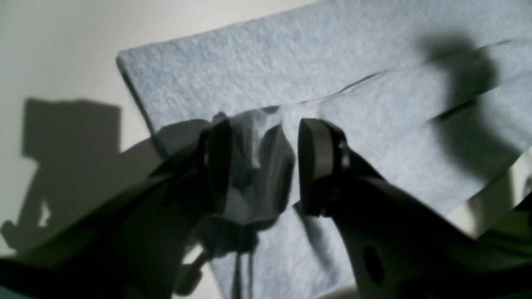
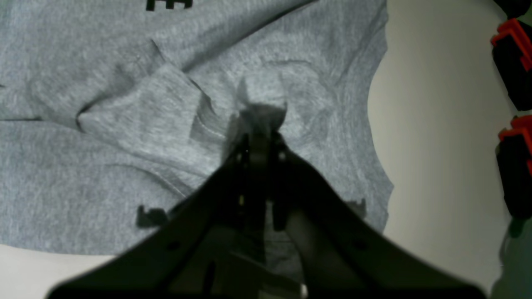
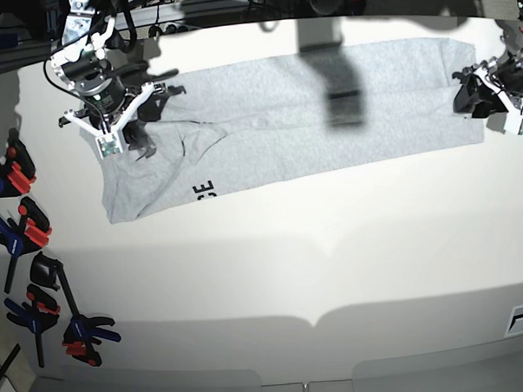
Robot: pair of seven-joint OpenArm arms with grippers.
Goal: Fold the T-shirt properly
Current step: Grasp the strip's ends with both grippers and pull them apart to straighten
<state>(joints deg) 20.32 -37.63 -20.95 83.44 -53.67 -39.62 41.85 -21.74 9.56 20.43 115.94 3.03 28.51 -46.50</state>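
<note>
**Grey shirt stretched in a long band across the far half of a white table**

The table (image 3: 274, 274) is plain white and matte, lit hard enough that the arms throw dark, sharp shadows over it and over the cloth. Its near half is bare, with a shallow notch in the near edge. Along the left edge lie several clamps (image 3: 20, 228) with black, red and blue handles; two red-and-black ones also show at the right of the right wrist view. Beyond the far edge the room is dark, with cables and equipment too dim to make out.

The T-shirt (image 3: 284, 117) lies folded lengthwise, running from far left to far right, with overlapping layers showing as long seams. A few black letters peek out at its near left edge, cut off by the fold and unreadable.

The right gripper (image 2: 259, 137), on the left of the base view, has its jaws pressed together on a pinched peak of cloth near the shirt's left end; the fabric there is creased into ridges. The left gripper (image 1: 264, 162), at the shirt's right end, has its jaws parted, with a bunched tuft of cloth sitting between them against one pad; whether the other pad touches it cannot be told. That view is blurred and the gripper body hides the cloth below. In the base view this gripper is partly cut by the frame edge.
</note>
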